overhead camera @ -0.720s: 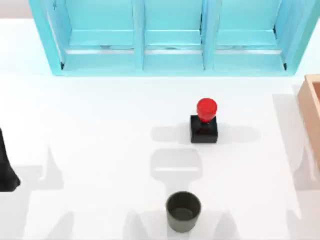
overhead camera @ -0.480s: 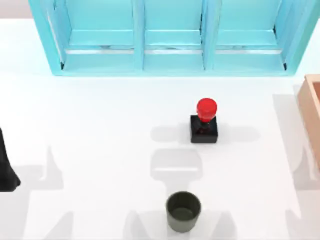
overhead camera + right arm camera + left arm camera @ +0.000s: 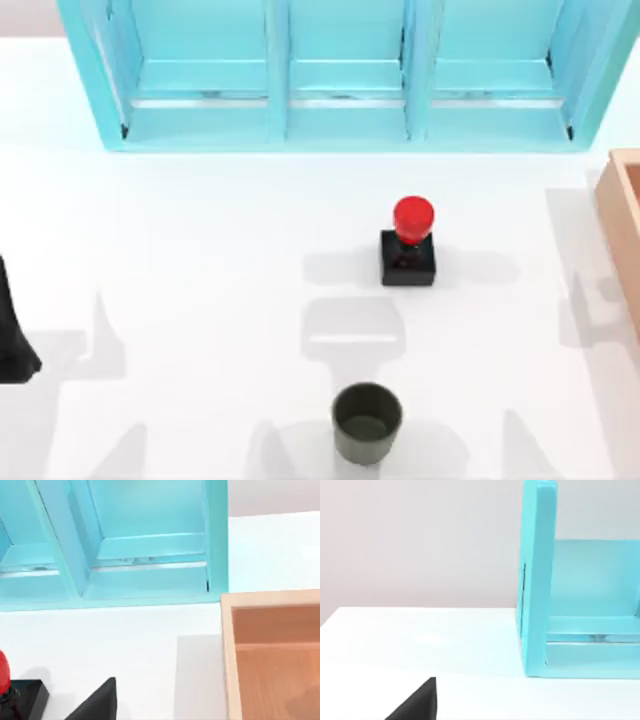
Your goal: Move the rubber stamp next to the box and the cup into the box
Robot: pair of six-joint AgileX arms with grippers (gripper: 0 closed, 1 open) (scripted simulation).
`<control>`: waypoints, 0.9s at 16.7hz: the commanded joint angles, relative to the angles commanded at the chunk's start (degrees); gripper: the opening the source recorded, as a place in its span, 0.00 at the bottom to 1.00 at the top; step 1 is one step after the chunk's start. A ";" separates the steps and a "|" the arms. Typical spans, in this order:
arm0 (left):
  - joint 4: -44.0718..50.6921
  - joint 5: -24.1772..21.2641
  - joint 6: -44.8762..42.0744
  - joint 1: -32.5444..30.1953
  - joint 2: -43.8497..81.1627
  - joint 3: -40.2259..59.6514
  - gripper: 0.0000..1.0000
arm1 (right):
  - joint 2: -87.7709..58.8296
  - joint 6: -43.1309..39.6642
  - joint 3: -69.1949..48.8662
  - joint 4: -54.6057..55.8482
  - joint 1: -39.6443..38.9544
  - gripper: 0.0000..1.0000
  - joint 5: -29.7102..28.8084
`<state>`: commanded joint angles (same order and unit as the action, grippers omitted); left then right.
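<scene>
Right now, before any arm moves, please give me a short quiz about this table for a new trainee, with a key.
1. True or false: the cup is already inside the box.
2. Which stands nearer the cabinet? A) the cup B) the rubber stamp
3. Fill in: the box lies at the table's ____ edge.

Key: 1 false, it stands on the table near the front. 2 B. 3 right.

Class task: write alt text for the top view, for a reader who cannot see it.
A rubber stamp with a red knob stands mid-table, a dark cup nearer the front edge. A turquoise cabinet spans the back, a wooden box sits at the right edge, and the left arm is at the left edge.
</scene>
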<state>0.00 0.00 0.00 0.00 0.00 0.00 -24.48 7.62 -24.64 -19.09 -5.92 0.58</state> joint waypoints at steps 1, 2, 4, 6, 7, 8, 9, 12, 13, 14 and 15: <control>0.00 0.00 0.00 0.00 0.00 0.00 1.00 | -4.49 1.53 -4.58 -3.24 -1.07 1.00 0.08; 0.00 0.00 0.00 0.00 0.00 0.00 1.00 | -9.21 3.10 -9.41 -6.60 -2.19 1.00 0.15; 0.00 0.00 0.00 0.00 0.00 0.00 1.00 | -19.29 6.32 -19.66 -13.59 -4.56 1.00 0.27; 0.00 0.00 0.00 0.00 0.00 0.00 1.00 | -30.08 9.49 -30.55 -20.79 -7.08 1.00 0.32; 0.00 0.00 0.00 0.00 0.00 0.00 1.00 | -35.63 11.03 -36.11 -24.40 -8.36 1.00 0.32; 0.00 0.00 0.00 0.00 0.00 0.00 1.00 | -41.26 12.51 -41.71 -28.00 -9.66 1.00 0.31; 0.00 0.00 0.00 0.00 0.00 0.00 1.00 | -46.93 13.94 -47.32 -31.56 -10.95 1.00 0.29; 0.00 0.00 0.00 0.00 0.00 0.00 1.00 | -63.85 17.74 -63.78 -41.75 -14.75 1.00 0.13; 0.00 0.00 0.00 0.00 0.00 0.00 1.00 | -69.36 18.84 -69.07 -44.96 -15.97 1.00 0.06; 0.00 0.00 0.00 0.00 0.00 0.00 1.00 | -74.75 19.85 -74.21 -48.04 -17.16 1.00 -0.02; 0.00 0.00 0.00 0.00 0.00 0.00 1.00 | -79.94 20.74 -79.09 -50.95 -18.29 1.00 -0.11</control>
<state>0.00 0.00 0.00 0.00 0.00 0.00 -104.42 28.36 -103.73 -70.04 -24.21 0.47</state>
